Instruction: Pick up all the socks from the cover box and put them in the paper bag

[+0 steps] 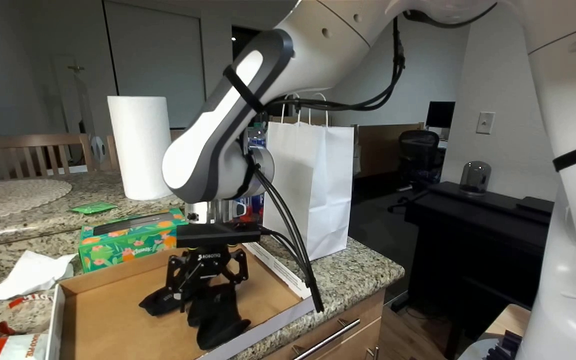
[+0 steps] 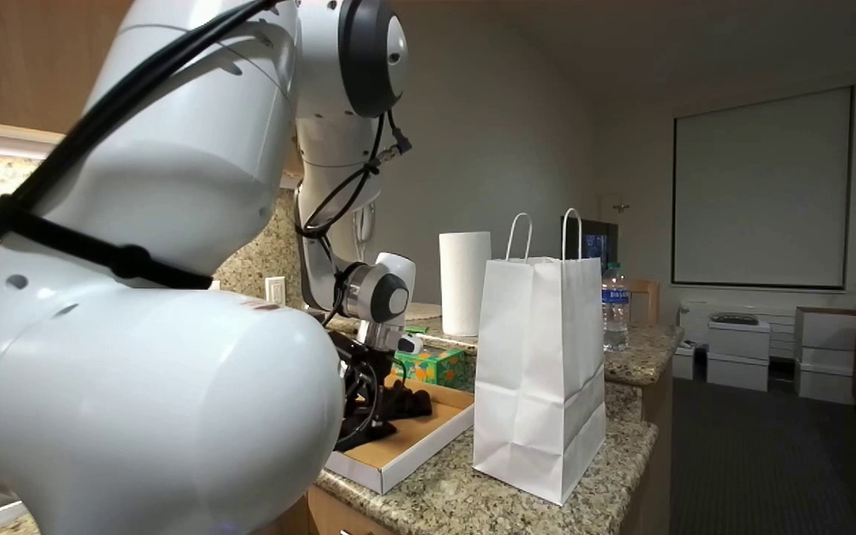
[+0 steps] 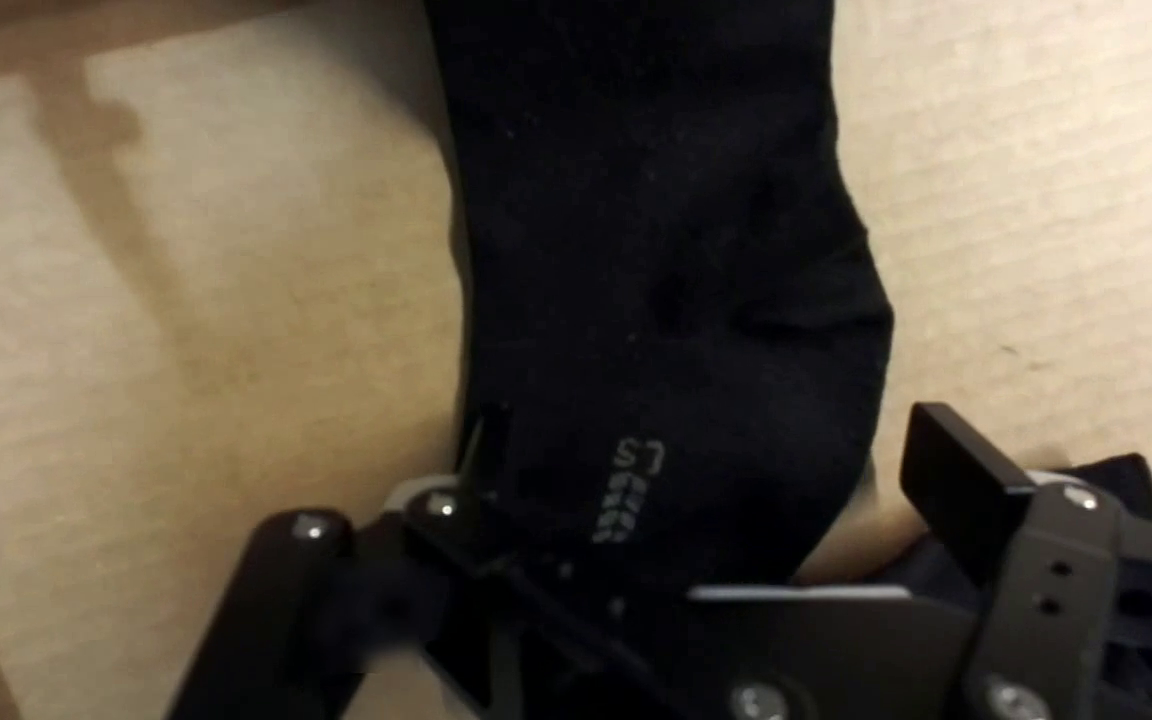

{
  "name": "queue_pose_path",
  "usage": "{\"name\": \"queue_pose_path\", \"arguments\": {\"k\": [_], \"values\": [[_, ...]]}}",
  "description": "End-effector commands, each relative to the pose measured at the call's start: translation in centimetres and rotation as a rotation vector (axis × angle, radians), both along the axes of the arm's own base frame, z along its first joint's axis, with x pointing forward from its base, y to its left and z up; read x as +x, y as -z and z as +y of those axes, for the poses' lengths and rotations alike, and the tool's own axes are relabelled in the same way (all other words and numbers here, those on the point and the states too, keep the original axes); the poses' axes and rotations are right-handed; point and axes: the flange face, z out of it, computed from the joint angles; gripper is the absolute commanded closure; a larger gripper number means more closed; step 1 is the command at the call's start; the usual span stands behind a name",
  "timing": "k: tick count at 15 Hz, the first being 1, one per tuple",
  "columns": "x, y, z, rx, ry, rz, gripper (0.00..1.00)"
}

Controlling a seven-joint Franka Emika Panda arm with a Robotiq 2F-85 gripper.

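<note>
Socks (image 1: 215,320) of black fabric lie in a shallow cardboard tray (image 1: 113,317), the gripper (image 3: 708,440) spread wide.

The speckled stone counter (image 1: 368,267) here carries a cardboard tray (image 1: 118,315), a white paper bag (image 2: 524,371) upright just beside it. A tissue box (image 1: 128,247), a crumpled tissue (image 1: 30,272) and a red-and-white packet (image 1: 10,347) lie near the tray. Up on the ledge (image 1: 53,213): a paper roll (image 1: 139,150), a water bottle (image 2: 615,312), a green packet (image 1: 94,207), a pale placemat (image 1: 15,197).
</note>
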Motion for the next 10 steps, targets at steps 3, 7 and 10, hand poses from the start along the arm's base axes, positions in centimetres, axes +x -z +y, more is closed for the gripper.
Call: {"name": "queue_pose_path", "arguments": {"k": [3, 7, 10], "values": [[0.3, 0.8, 0.3, -0.052, 0.022, -0.002, 0.46], [0.5, 0.1, 0.8, -0.050, 0.030, -0.019, 0.72], [0.7, -0.5, 0.7, -0.052, 0.039, -0.028, 0.91]]}}
